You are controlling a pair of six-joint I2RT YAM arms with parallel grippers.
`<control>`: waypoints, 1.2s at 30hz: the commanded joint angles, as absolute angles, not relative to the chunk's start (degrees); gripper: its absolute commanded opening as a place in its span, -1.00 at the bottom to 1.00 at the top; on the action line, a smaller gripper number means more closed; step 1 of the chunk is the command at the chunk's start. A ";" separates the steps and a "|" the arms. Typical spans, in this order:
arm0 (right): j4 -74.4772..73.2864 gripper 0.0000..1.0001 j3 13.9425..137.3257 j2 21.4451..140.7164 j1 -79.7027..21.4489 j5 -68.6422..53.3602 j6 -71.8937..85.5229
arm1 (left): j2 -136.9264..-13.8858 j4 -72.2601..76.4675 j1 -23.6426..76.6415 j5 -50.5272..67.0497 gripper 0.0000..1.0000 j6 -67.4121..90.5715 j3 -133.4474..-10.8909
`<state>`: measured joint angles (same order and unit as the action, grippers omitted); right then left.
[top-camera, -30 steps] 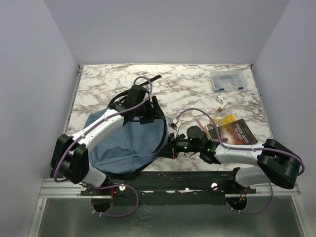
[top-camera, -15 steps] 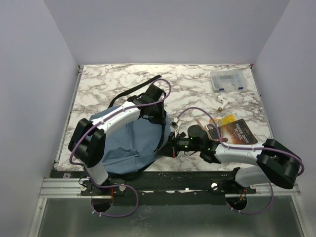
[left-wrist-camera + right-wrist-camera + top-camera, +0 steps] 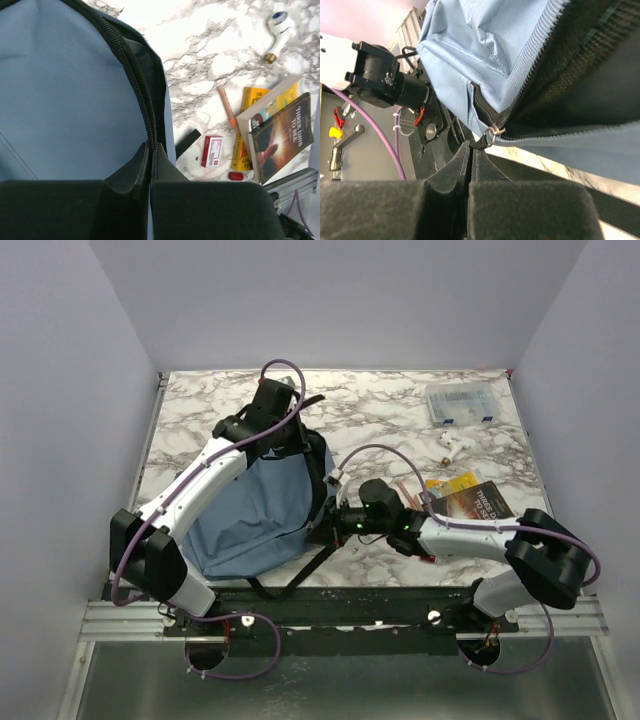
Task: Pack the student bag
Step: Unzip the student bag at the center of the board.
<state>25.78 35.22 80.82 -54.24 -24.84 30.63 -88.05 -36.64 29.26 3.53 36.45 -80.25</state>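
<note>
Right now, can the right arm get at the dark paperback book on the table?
Probably not yet: the right gripper looks shut on the zipper pull of the student bag and would have to let go first. The book itself lies uncovered just beside that arm.

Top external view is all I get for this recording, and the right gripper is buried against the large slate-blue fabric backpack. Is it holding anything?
Observer: Yes. The right wrist view shows the right gripper shut on the black zipper pull at a corner of the slate-blue fabric backpack.
Operator: And the left gripper?
Observer: In the left wrist view, the left gripper is shut on the backpack's black zipper edge.
Operator: Any small items I can't make out?
Observer: A small red-and-white box lies on the marble table, between the backpack and the stacked paperback books.
</note>
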 commanded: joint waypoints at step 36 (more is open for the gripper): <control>-0.53 0.20 47.73 75.86 -46.02 -16.52 30.17 | -68.86 -24.67 25.58 10.23 -1.00 18.84 -62.66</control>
